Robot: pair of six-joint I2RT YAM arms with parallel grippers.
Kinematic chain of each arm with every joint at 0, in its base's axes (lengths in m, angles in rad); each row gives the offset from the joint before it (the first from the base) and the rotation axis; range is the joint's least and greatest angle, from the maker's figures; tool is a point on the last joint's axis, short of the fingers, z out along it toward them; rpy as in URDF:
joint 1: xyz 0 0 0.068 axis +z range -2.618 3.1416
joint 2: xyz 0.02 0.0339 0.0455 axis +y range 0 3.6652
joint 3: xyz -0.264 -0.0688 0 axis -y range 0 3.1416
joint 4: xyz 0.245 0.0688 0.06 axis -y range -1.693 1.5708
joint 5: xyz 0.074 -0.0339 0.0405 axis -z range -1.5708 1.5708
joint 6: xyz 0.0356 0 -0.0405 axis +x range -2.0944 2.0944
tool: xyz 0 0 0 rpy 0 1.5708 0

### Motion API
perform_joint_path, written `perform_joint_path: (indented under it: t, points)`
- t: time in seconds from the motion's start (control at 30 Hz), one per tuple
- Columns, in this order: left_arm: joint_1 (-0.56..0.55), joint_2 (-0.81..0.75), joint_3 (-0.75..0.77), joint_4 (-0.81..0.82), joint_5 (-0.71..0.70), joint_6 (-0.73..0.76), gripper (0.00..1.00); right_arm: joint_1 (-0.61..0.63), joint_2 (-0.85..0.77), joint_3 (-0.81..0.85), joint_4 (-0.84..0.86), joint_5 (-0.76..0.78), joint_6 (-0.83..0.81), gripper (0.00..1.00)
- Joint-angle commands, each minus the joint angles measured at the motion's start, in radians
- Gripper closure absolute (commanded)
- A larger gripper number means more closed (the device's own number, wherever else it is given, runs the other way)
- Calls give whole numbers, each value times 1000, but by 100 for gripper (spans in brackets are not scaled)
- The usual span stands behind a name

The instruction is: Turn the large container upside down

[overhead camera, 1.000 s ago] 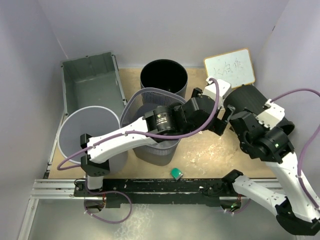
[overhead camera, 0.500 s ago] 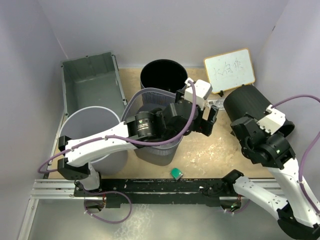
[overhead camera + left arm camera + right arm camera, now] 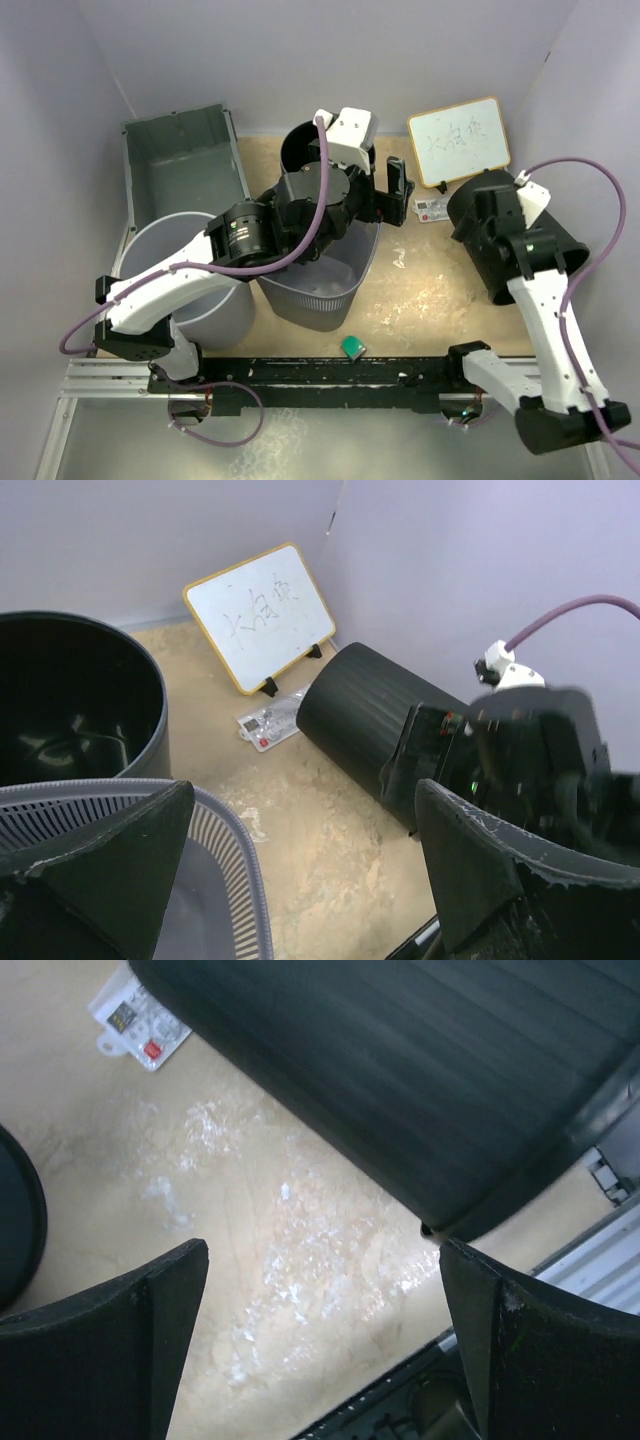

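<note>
MOVED: left gripper swings from bench centre toward back edge, jaws apart | right gripper apart | large container upright, back-left corner, ungrasped

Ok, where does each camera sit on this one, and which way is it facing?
Top external: above and behind the bases, looking down on the table; both arms show, with the large container far left.
Left wrist: on the left hand, by the mesh basket, facing the whiteboard; its fingers and the right arm show.
Right wrist: on the right hand, looking down at the table; its fingers show.
Shared: all three show the black bin lying on its side and the small card.
</note>
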Motion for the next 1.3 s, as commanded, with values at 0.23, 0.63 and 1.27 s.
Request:
perform_joint_path:
  t: [0.23,0.63,1.27]
  points:
    - [14,13,21,23,27,44,12,-452,122,136,208,-404,-325,0]
    - [15,134,115,-30,137,38,11,-625,65,13,222,-219,-256,1]
    - [20,127,58,-36,175,20,11,-782,-14,-259,490,-770,-218,34]
